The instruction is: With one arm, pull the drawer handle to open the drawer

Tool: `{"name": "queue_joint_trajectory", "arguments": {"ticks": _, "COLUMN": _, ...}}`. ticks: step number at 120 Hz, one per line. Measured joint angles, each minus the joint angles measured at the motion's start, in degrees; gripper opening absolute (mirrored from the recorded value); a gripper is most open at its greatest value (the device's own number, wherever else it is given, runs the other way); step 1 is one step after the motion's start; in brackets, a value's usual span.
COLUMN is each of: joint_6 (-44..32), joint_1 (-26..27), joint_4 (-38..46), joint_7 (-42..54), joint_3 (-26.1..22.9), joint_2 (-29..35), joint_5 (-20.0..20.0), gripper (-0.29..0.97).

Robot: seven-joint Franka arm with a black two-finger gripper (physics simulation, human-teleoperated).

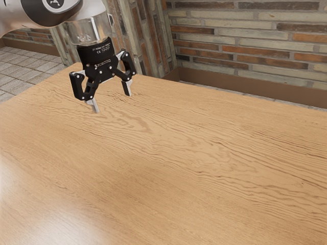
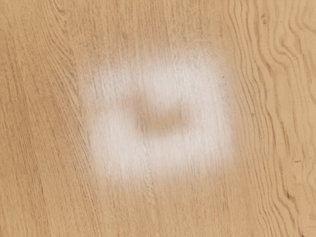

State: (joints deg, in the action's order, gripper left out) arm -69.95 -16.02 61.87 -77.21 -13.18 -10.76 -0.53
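Claw point(image 1: 111, 100) above the table point(image 1: 204, 168) near its far corner, wall point(image 1: 245, 35) behind

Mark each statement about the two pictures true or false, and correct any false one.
1. The gripper has its fingers spread apart. True.
2. The gripper is shut on a drawer handle. False: nothing lies between its fingers.
3. The table top is grained wood. True.
4. The wall at the back is white plaster. False: it is brick.
5. The floor at the exterior view's left is tiled. True.
6. The gripper hangs at the exterior view's right edge. False: it is at the upper left.
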Motion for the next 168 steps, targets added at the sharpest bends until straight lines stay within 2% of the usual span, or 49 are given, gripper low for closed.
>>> {"name": "queue_joint_trajectory", "arguments": {"ticks": 28, "joint_6": 0.0, "joint_1": -0.1, "joint_4": -0.1, "joint_7": -0.4, "joint_3": 0.1, "joint_2": 0.0, "joint_5": 0.1, "gripper": 0.68}}
{"name": "queue_joint_trajectory", "arguments": {"ticks": 35, "joint_6": 0.3, "joint_1": 0.9, "joint_4": -3.4, "joint_7": -0.5, "joint_3": -0.1, "joint_2": 1.1, "joint_5": -1.5, "gripper": 0.68}}
{"name": "queue_joint_trajectory", "arguments": {"ticks": 43, "joint_6": -0.1, "joint_1": 6.1, "joint_4": -9.3, "joint_7": -0.6, "joint_3": -0.9, "joint_2": 3.6, "joint_5": -3.7, "gripper": 0.68}}
{"name": "queue_joint_trajectory", "arguments": {"ticks": 57, "joint_6": -1.6, "joint_1": 16.9, "joint_4": -10.9, "joint_7": 0.1, "joint_3": -2.4, "joint_2": 4.1, "joint_5": -5.6, "gripper": 0.68}}
{"name": "queue_joint_trajectory", "arguments": {"ticks": 80, "joint_6": -4.2, "joint_1": 21.0, "joint_4": -8.6, "joint_7": 5.3, "joint_3": -4.0, "joint_2": 3.2, "joint_5": -7.0, "gripper": 0.68}}
{"name": "queue_joint_trajectory", "arguments": {"ticks": 101, "joint_6": -14.5, "joint_1": 30.3, "joint_4": -5.2, "joint_7": 16.2, "joint_3": -4.5, "joint_2": 1.9, "joint_5": -9.7, "gripper": 0.68}}
{"name": "queue_joint_trajectory", "arguments": {"ticks": 111, "joint_6": -19.2, "joint_1": 30.5, "joint_4": -4.9, "joint_7": 20.2, "joint_3": -4.3, "joint_2": 0.4, "joint_5": -10.4, "gripper": 0.68}}
{"name": "queue_joint_trajectory", "arguments": {"ticks": 123, "joint_6": -26.0, "joint_1": 30.3, "joint_4": -5.2, "joint_7": 24.3, "joint_3": -4.3, "joint_2": -6.4, "joint_5": -10.5, "gripper": 0.68}}
{"name": "queue_joint_trajectory", "arguments": {"ticks": 136, "joint_6": -36.3, "joint_1": 30.3, "joint_4": -5.4, "joint_7": 30.2, "joint_3": -4.2, "joint_2": -11.1, "joint_5": -9.7, "gripper": 0.68}}
{"name": "queue_joint_trajectory", "arguments": {"ticks": 145, "joint_6": -42.8, "joint_1": 30.0, "joint_4": -5.2, "joint_7": 32.4, "joint_3": -4.1, "joint_2": -11.3, "joint_5": -6.6, "gripper": 0.68}}
{"name": "queue_joint_trajectory", "arguments": {"ticks": 158, "joint_6": -46.3, "joint_1": 29.4, "joint_4": -5.6, "joint_7": 33.7, "joint_3": -4.6, "joint_2": -9.1, "joint_5": -3.7, "gripper": 0.68}}
{"name": "queue_joint_trajectory", "arguments": {"ticks": 162, "joint_6": -46.6, "joint_1": 27.3, "joint_4": -5.6, "joint_7": 34.1, "joint_3": -6.2, "joint_2": -9.0, "joint_5": -1.7, "gripper": 0.68}}
{"name": "queue_joint_trajectory", "arguments": {"ticks": 168, "joint_6": -47.0, "joint_1": 19.4, "joint_4": -5.5, "joint_7": 35.2, "joint_3": -14.3, "joint_2": -10.8, "joint_5": 1.8, "gripper": 0.68}}
